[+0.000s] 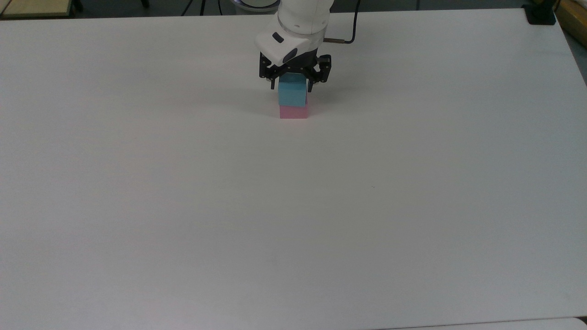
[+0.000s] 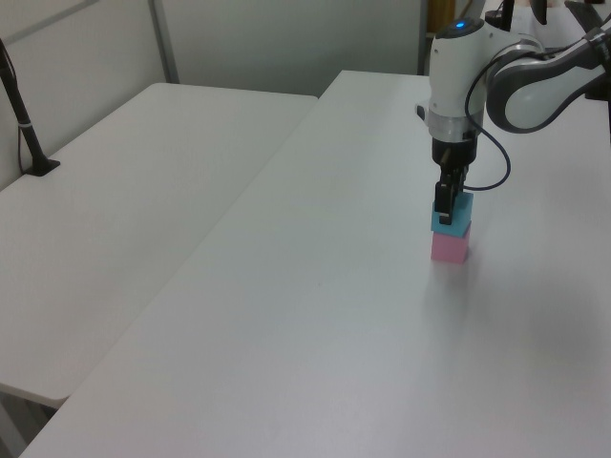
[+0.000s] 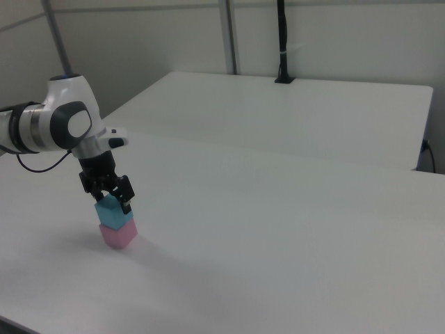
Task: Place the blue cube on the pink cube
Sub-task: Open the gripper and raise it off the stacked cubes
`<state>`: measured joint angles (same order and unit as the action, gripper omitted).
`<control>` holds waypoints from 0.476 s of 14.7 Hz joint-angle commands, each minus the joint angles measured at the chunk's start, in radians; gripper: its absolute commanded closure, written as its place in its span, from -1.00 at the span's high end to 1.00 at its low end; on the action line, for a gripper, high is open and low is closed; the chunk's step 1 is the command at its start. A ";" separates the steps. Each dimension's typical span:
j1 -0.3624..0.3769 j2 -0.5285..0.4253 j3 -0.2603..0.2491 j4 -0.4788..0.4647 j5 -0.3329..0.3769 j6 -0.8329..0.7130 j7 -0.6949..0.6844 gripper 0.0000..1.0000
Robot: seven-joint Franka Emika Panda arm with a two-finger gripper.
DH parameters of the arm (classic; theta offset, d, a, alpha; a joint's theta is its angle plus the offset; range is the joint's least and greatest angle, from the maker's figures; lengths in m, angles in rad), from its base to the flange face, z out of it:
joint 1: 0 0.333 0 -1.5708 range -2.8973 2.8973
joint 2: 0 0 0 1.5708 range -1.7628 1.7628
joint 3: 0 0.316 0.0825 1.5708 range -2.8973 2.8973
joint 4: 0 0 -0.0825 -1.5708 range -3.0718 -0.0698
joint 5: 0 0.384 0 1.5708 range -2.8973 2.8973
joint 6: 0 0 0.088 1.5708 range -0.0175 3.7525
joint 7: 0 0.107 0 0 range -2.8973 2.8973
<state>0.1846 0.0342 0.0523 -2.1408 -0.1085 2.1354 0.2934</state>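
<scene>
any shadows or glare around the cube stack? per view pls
Top view: soft grey shadow on the table beside the pink cube and behind the blue cube; no glare.
Left view: faint shadow in front of the stack, under the end effector.
Right view: diffuse shadow at the right view's left of the stack.

blue cube (image 1: pixel 292 95) (image 2: pixel 451 218) (image 3: pixel 113 211): light sky-blue, plain, upright, stacked on pink cube | pink cube (image 1: pixel 294 112) (image 2: pixel 450 248) (image 3: pixel 118 234): pale pink, plain, flat on white tabletop, directly beneath, edges roughly aligned
</scene>
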 commanded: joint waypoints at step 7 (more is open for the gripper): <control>-0.001 -0.083 -0.003 0.132 -0.019 -0.219 -0.011 1.00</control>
<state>0.1762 -0.0217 0.0517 -2.0991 -0.1103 2.0521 0.3003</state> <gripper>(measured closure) 0.000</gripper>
